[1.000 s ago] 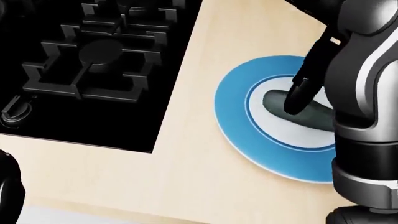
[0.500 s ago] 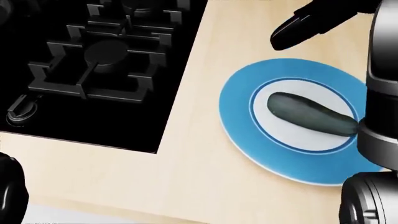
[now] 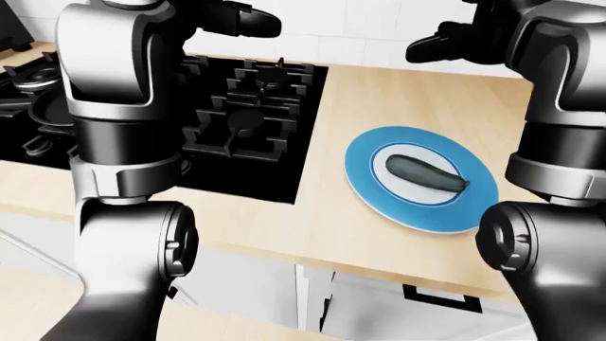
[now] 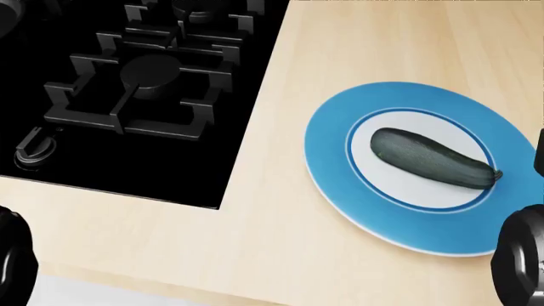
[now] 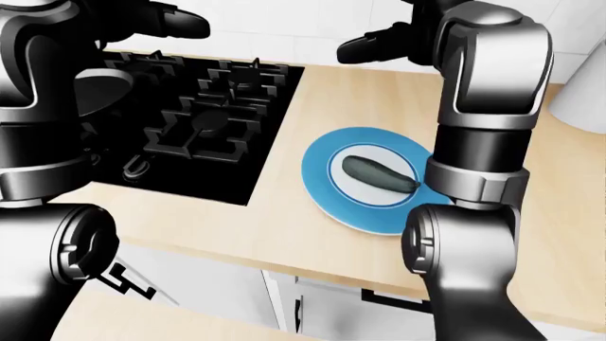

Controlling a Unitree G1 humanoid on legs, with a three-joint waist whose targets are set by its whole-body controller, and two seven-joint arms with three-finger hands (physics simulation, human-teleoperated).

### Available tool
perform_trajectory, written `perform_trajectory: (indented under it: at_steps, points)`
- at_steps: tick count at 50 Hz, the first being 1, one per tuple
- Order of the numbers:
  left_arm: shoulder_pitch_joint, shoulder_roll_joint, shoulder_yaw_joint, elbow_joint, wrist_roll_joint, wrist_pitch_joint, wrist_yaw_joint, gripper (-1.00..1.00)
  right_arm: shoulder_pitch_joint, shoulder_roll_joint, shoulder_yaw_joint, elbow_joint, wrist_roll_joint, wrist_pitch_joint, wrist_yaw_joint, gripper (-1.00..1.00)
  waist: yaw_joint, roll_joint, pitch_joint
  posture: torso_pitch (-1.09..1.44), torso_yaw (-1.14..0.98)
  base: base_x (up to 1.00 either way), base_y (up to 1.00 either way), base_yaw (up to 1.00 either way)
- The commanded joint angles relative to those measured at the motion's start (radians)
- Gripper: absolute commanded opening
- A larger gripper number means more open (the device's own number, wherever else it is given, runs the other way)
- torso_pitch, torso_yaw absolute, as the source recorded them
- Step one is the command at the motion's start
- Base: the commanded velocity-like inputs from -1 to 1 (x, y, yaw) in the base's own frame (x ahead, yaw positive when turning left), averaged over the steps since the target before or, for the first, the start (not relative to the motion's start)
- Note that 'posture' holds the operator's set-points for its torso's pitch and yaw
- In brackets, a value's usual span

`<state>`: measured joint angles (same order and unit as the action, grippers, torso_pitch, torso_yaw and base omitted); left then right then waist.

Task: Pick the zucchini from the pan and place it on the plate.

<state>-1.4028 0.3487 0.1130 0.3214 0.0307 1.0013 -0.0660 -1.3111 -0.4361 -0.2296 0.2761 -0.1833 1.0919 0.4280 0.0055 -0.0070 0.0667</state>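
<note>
The dark green zucchini point(image 4: 433, 158) lies on its side in the white middle of the blue-rimmed plate point(image 4: 327, 150), untouched. My right hand point(image 5: 367, 39) hangs high above the counter beyond the plate, fingers spread, open and holding nothing. It is out of the head view. Raised over the stove, my left hand point(image 3: 258, 21) is also open and empty. Dark cookware point(image 3: 42, 99) sits at the stove's left end, mostly hidden by my left arm; I cannot make out the pan clearly.
A black gas stove point(image 4: 145, 76) with grates and a knob point(image 4: 34, 148) fills the head view's left. The plate rests on a light wooden counter point(image 4: 255, 242), whose edge runs along the bottom. A white object point(image 5: 582, 92) stands at the far right.
My right hand let go of the zucchini, rose off the plate and left the head view. The zucchini stays on the plate. The camera shifted slightly.
</note>
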Motion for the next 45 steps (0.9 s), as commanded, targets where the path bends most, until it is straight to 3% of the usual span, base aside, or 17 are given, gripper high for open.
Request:
perform_trajectory:
  at_steps: [1,7,16,45]
  points:
    - [-0.039,0.010,0.006,-0.029,0.004,-0.030,0.003,1.00,-0.044,-0.021,-0.009,0.000,0.066,-0.037,-0.053,1.00,0.000,-0.002,-0.033,0.00,0.00,0.00,0.00,0.00]
    - [-0.035,0.005,0.007,-0.025,0.003,-0.028,0.005,1.00,-0.042,-0.049,0.026,0.037,0.152,-0.058,-0.098,1.00,0.001,-0.005,-0.033,0.00,0.00,0.00,0.00,0.00]
    - [-0.035,0.009,0.015,-0.004,0.000,-0.048,0.022,1.00,-0.056,-0.079,0.046,0.092,0.182,-0.112,-0.170,1.00,0.003,-0.008,-0.034,0.00,0.00,0.00,0.00,0.00]
    - [-0.070,0.021,0.013,-0.003,0.005,-0.023,0.015,1.00,-0.120,-0.086,0.068,0.115,0.229,-0.088,-0.150,1.00,0.004,-0.009,-0.031,0.00,0.00,0.00,0.00,0.00]
